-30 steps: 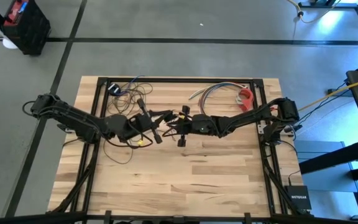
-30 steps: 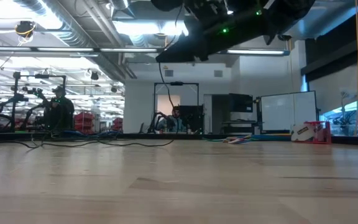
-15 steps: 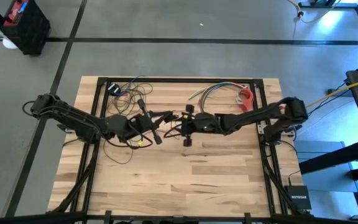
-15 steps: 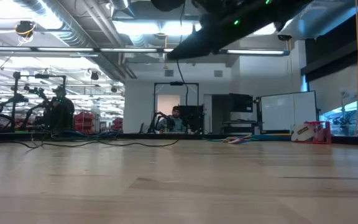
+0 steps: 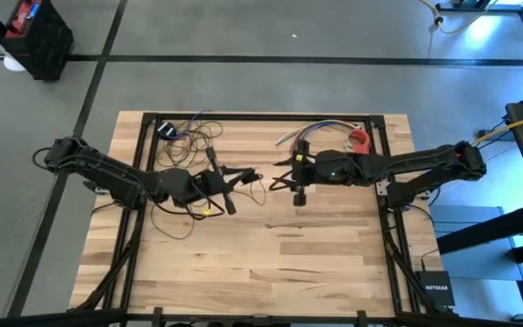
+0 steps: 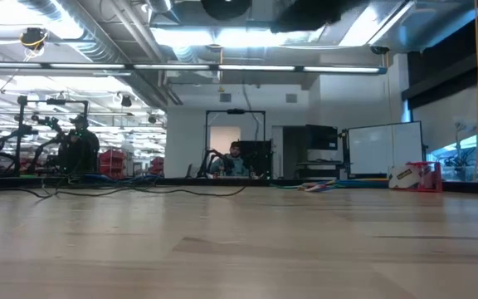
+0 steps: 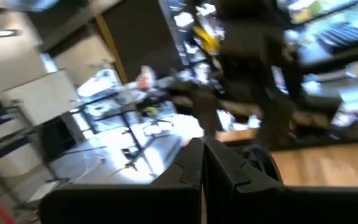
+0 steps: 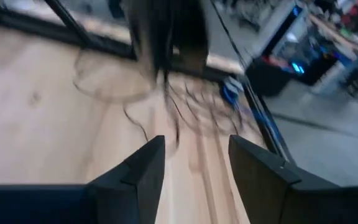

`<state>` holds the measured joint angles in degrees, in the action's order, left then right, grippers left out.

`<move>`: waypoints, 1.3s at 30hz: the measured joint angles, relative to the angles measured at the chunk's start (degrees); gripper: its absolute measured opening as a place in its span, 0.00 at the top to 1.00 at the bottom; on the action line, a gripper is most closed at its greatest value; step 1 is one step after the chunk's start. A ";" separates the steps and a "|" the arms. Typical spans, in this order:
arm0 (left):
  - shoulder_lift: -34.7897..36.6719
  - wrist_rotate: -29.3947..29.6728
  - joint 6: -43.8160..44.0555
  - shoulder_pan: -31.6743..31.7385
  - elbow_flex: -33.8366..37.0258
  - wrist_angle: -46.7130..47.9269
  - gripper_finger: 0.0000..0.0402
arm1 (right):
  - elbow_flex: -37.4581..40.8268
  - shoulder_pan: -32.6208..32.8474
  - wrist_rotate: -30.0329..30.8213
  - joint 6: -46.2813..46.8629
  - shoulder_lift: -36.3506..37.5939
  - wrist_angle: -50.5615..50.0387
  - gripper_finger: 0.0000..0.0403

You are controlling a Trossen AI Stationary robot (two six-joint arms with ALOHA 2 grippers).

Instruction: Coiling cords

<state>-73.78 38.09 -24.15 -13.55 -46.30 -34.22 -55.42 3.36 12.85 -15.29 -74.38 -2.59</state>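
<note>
The cords are one thin dark wire. Its loops lie at the table's far left (image 5: 189, 136) and around my left arm (image 5: 175, 222). Above the table's middle my left gripper (image 5: 254, 173) (image 7: 202, 165) points level toward the right edge, shut on the wire. My right gripper (image 5: 278, 174) (image 8: 194, 165) faces it from the right across a small gap, open, with nothing between its fingers. Along the far part of the table the low view shows the wire (image 6: 139, 193) lying flat. My left gripper has the wire pinched between its two shut fingers, which point level toward the table's right edge. Blur hides which part of the wire they hold. Several strands (image 8: 166, 93) hang slack below the fingers, and the lower loops (image 8: 104, 81) lie on the table.
A short bundle of multicoloured wires (image 5: 320, 132) and a red object (image 5: 360, 141) lie at the far right. A thick yellow cable (image 5: 488, 136) runs off the table's right side. The black frame rail (image 5: 261, 116) runs along the far edge. Bare wood (image 5: 280, 254) fills the near half.
My right gripper has opened, let go of the wire near my left gripper's fingers, and drawn back toward the table's right edge while rising. The wire now hangs from my left gripper alone.
</note>
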 joint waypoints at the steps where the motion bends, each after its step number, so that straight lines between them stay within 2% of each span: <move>1: -0.03 -1.73 0.26 0.18 0.00 1.07 1.00 | 0.00 0.02 -1.06 0.00 0.30 1.13 0.55; 3: -0.07 -4.14 1.21 0.40 0.00 3.05 1.00 | 0.00 0.02 -3.31 0.00 0.36 4.23 0.55; 7: -0.07 -4.61 2.36 0.79 0.00 5.95 1.00 | -0.11 0.00 -10.49 -0.22 -0.58 9.41 0.55; 9: -0.09 -4.61 2.52 0.92 0.00 5.93 1.00 | 0.00 0.02 -12.16 -0.43 -1.43 9.84 0.55; 16: -0.09 -4.54 2.52 0.97 0.00 6.14 1.00 | -0.04 0.00 -12.42 -1.92 -5.67 16.11 0.55; 24: -0.09 -4.59 2.70 0.95 -0.02 5.80 1.00 | -0.02 0.00 -12.23 -4.15 -8.07 16.63 0.57; 27: -0.09 -4.66 2.69 0.93 -0.02 5.60 1.00 | 0.01 0.00 -12.26 -4.67 -8.07 17.40 0.64; 35: -0.04 -4.44 2.61 0.93 -0.02 5.33 1.00 | 0.00 0.00 -12.38 -4.72 -8.05 18.42 0.91; 39: -0.04 -4.39 2.69 0.93 -0.02 5.29 1.00 | 0.02 0.00 -12.38 -4.75 -8.05 18.57 0.95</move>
<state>-73.82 33.69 -21.45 -12.62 -46.33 -28.93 -55.40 3.36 0.47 -20.03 -82.43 15.98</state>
